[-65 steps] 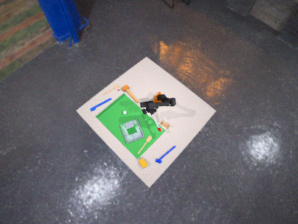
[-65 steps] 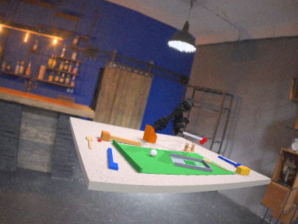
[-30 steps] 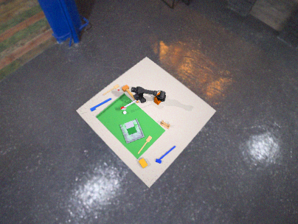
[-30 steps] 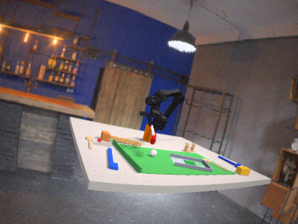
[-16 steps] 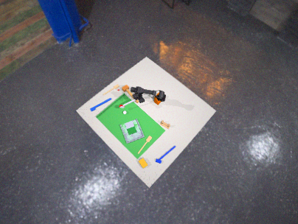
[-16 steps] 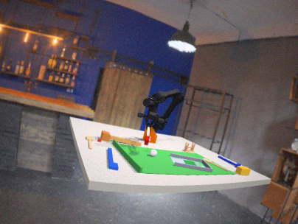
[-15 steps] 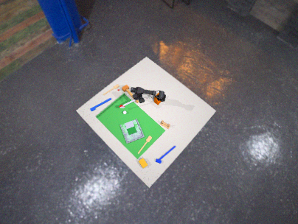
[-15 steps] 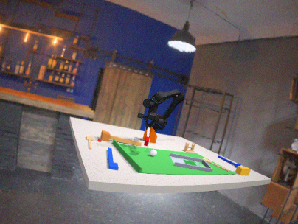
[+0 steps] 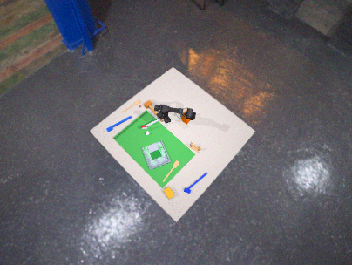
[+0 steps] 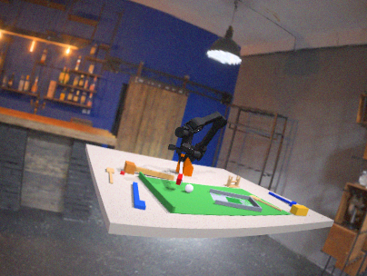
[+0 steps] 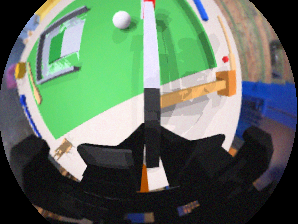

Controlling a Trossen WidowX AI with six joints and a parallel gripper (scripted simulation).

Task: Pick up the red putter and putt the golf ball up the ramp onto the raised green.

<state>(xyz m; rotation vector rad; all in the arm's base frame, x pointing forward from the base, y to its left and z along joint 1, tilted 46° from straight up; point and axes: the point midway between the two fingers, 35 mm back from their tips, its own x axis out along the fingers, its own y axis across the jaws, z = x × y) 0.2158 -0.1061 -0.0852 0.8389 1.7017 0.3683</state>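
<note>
Tool (image 11: pixel 149 152) first, nearest the wrist lens: its dark fingers are pressed onto the grip end of the red putter (image 11: pixel 150 50), pinching the shaft — not spread, not shut on nothing. From there the putter's white shaft runs straight away from the tool, and its red head hangs over the green mat (image 11: pixel 127 76) at the far end. In the exterior view the club hangs nearly upright under the tool, with its head low over the far-left part of the mat.

Just to the left of the head in the wrist view lies the white golf ball (image 11: pixel 121 19), near the head but apart from it. Farther on in that same leftward direction sits the grey ramp (image 11: pixel 61 46) framing the raised green (image 11: pixel 68 39).

So the relation that matters: ball and ramp both lie off to one side of the putter's long axis — head, ball and green roughly in a row. A sideways sweep of the head towards the ball looks like the stroke called for; the ball has not yet reached the green. Other blocks and sticks lie on the desk (image 10: pixel 114 200) around the mat.
</note>
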